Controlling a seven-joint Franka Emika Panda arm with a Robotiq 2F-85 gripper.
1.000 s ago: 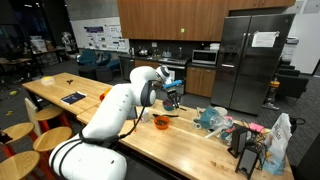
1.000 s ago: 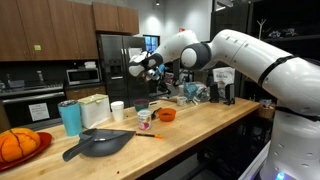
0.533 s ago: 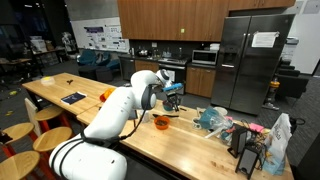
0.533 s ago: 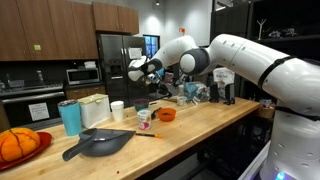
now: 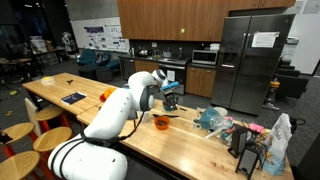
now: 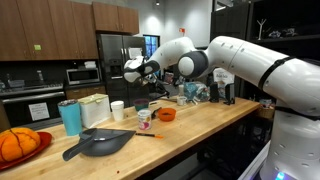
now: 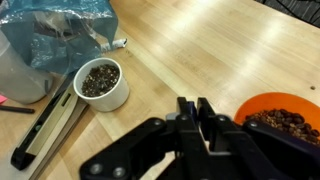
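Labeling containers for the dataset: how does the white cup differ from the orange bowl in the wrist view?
The white cup is white and narrow; the orange bowl is orange and wider. The cup shows whole, beside a black tool; the bowl is cut off by the frame edge. Both stand upright on the wooden counter, holding small dark pieces.

**Colour Survey: Counter and Contents**

Counter (image 7: pixel 200 50): pale honey wood with a fine straight grain. Gripper (image 7: pixel 197 108): black throughout. Bowl (image 7: pixel 275 99): bright orange, holding dark brown pieces. Cup (image 7: pixel 110 100): white, with contents speckled dark brown and grey. Bag (image 7: pixel 55 30): translucent blue-grey. In an exterior view: tumbler (image 6: pixel 70 117) teal; pan (image 6: pixel 100 143) dark grey; plate (image 6: pixel 42 138) red, bearing an orange ribbed ball (image 6: pixel 15 145); arm (image 6: pixel 250 60) white; refrigerator (image 6: pixel 115 55) steel grey.
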